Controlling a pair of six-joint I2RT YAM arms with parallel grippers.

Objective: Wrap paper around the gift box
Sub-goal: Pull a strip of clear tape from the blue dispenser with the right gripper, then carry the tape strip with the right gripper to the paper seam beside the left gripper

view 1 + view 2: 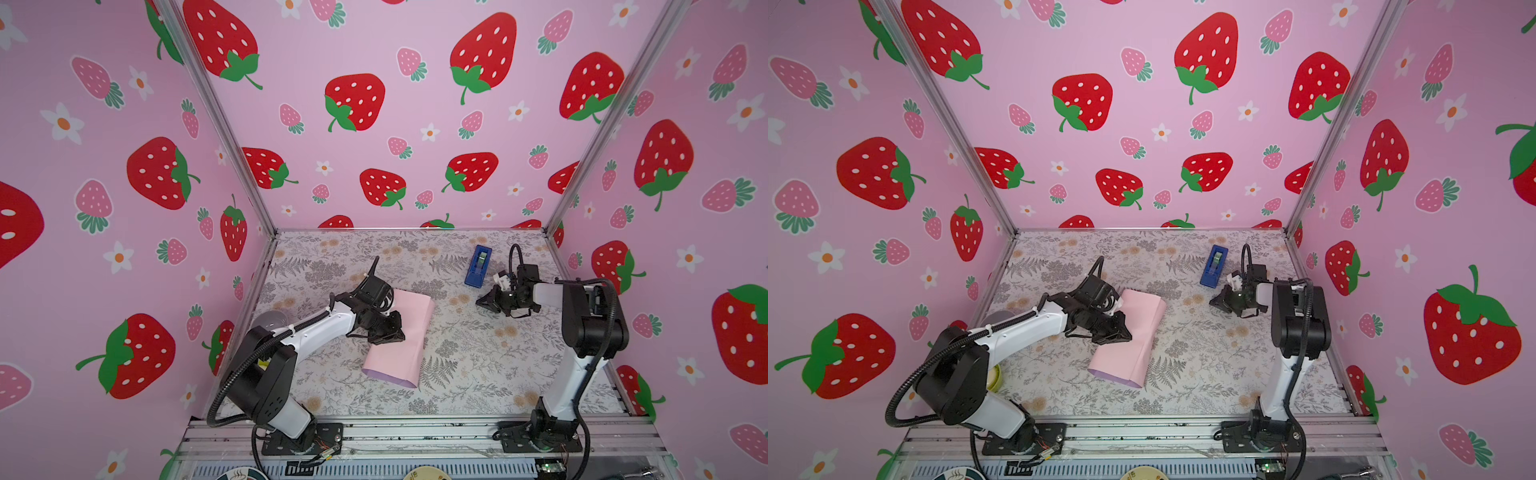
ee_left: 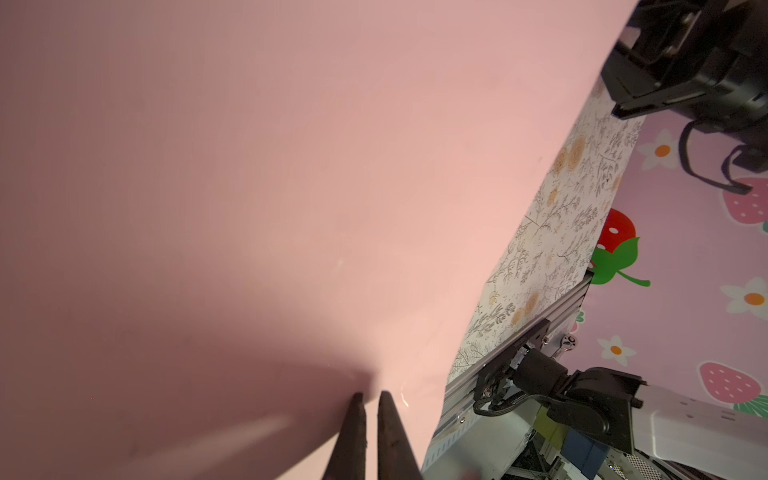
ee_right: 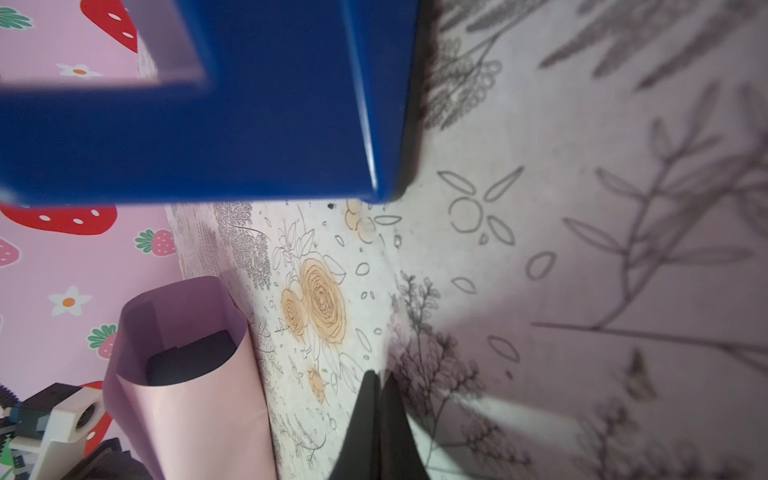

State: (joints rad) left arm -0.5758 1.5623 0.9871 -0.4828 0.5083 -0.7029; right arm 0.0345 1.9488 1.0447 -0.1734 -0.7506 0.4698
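Pressing in from the left, the left gripper (image 1: 397, 333) sets its tips against the large thin sheet of paper (image 1: 399, 359), pale pink outside and lilac inside. The paper lies on the floral-printed table (image 1: 457, 374) and is folded over into a loose tube. The jaws are drawn almost together with only a slit between them; I cannot tell whether a fold of paper is nipped there. The small matte black cardboard gift box (image 3: 191, 353) sits inside the tube and shows only through its open end in the right wrist view. Further right stands the blue plastic tape dispenser (image 1: 478, 266), and just beside it hangs the right gripper (image 1: 484, 301), clenched and empty.

The step in hand looks like holding the overlap down while tape is fetched. The next move likely calls for the right gripper to open at the dispenser, while the left keeps steady pressure so the tube does not spring apart.
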